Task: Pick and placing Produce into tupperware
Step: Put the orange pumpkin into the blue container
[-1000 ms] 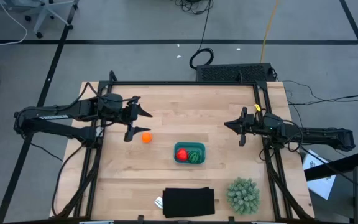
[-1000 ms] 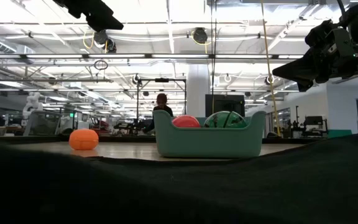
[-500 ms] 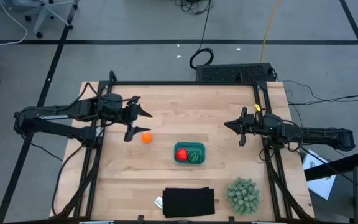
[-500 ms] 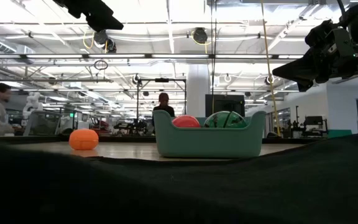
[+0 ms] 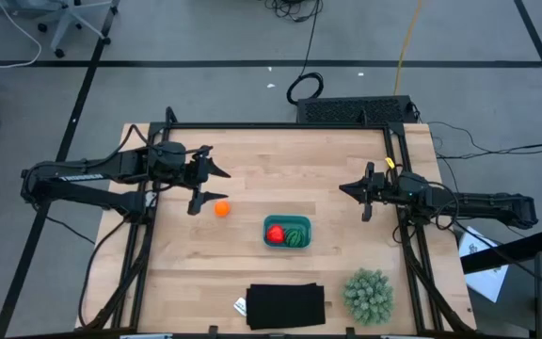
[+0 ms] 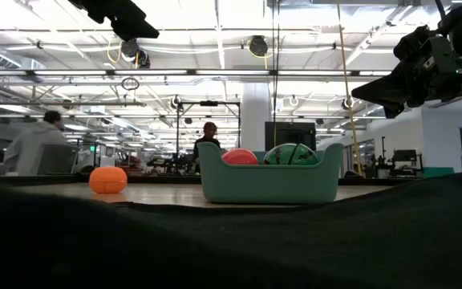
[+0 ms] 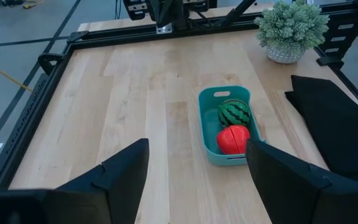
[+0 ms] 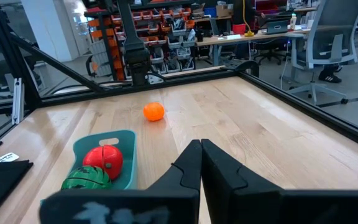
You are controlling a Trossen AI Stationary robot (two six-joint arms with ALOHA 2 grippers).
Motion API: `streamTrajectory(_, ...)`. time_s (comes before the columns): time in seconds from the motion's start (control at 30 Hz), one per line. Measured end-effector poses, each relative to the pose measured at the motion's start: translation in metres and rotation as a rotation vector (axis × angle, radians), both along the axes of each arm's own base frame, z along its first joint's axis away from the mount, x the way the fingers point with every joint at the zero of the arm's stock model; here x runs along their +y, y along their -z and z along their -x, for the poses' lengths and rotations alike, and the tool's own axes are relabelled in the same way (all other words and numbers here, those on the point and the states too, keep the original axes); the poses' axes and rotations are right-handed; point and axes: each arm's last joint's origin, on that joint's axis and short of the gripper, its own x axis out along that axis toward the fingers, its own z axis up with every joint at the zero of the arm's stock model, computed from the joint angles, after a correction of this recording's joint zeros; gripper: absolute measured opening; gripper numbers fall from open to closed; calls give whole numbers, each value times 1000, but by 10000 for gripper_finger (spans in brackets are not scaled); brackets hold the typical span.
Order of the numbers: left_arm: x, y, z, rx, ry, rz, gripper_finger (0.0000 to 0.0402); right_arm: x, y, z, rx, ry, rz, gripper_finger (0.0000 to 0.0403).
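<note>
The teal tupperware [image 5: 287, 232] stands mid-table with the red fruit [image 5: 275, 233] and the dark green round one [image 5: 296, 237] inside; both also show in the left wrist view [image 7: 233, 138] [image 7: 234, 114]. The orange round fruit [image 5: 221, 208] rests on the wood to the tupperware's left and a little farther back, and also shows in the right wrist view [image 8: 154, 111]. My left gripper [image 5: 211, 192] hangs open high above the table, just beside the orange fruit as seen from above. My right gripper [image 5: 343, 189] is shut and empty, raised over the table's right part [image 8: 201, 155].
A black flat rectangle [image 5: 286, 305] lies at the near edge, with a small white tag [image 5: 240, 306] at its left. A pale-green spiky plant ball [image 5: 368, 294] stands at the near right corner. Bare wood lies between the arms. People show in the room behind [image 6: 34, 148].
Neither arm nor any thing on the table has moved. A person in the room behind the table has walked across the left part of the low view.
</note>
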Motion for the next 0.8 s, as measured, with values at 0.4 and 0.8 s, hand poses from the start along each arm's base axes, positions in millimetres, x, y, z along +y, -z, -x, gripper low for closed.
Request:
streamTrajectory(0.4, -7, -7, 0, -63, -12, -47, 269, 0, 0, 0, 0, 0, 0, 0)
streamTrajectory(0.8, -13, -19, 18, -134, -74, -95, 123, 0, 1, 0, 9, 0, 0, 0)
